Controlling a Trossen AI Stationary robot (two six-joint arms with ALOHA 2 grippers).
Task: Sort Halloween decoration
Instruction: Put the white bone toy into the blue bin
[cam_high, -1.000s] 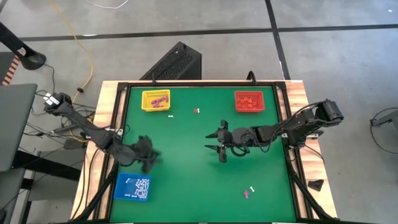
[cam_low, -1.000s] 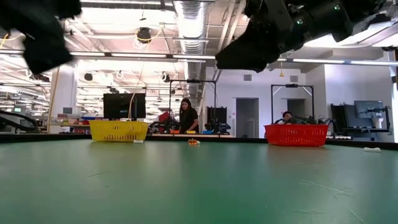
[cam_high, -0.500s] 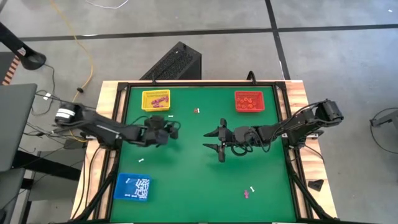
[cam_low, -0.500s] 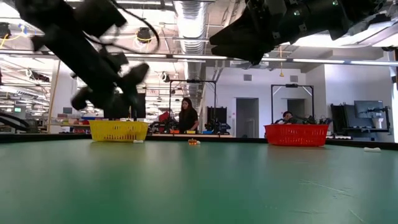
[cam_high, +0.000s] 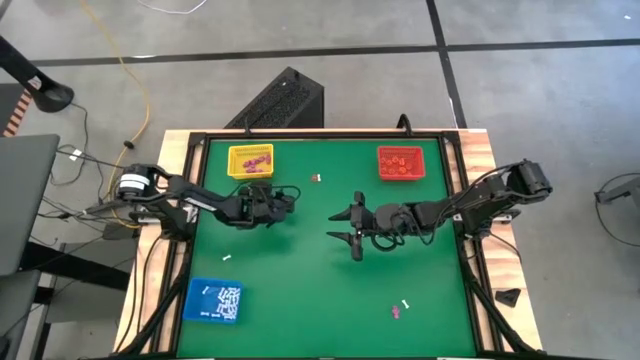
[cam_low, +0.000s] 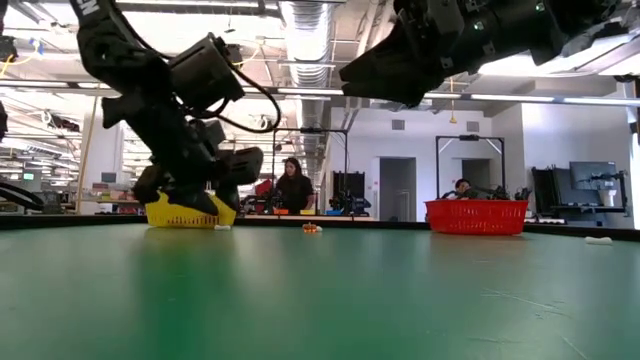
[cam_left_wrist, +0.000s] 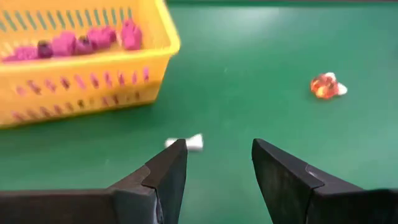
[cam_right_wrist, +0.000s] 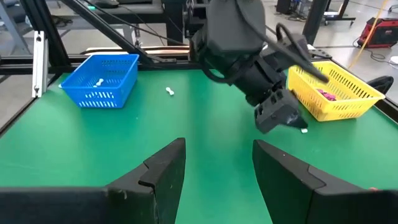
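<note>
My left gripper (cam_left_wrist: 217, 149) is open and hovers low over the green mat beside the yellow tray (cam_left_wrist: 74, 68), which holds purple-pink trinkets (cam_left_wrist: 87, 42). A white stick-like trinket (cam_left_wrist: 186, 142) lies on the mat just past one fingertip, untouched. An orange-red trinket (cam_left_wrist: 326, 86) lies farther off. In the high view the left gripper (cam_high: 285, 198) is near that white trinket (cam_high: 274, 186). My right gripper (cam_high: 338, 225) is open and waits above the mat's middle. More trinkets lie loose: white (cam_high: 228, 257), white (cam_high: 405, 303), purple-pink (cam_high: 396, 312).
The red tray (cam_high: 400, 162) with orange-red pieces stands at the far right, the blue tray (cam_high: 214, 302) with white pieces at the near left. A raised black frame (cam_high: 455, 180) borders the mat. People show in the room behind (cam_low: 295, 185).
My left arm has swung from beside the blue tray toward the table's far edge and rightward, ending low next to the yellow tray and the white trinket. A white trinket now shows on the mat where that gripper had been. The right arm has kept still.
</note>
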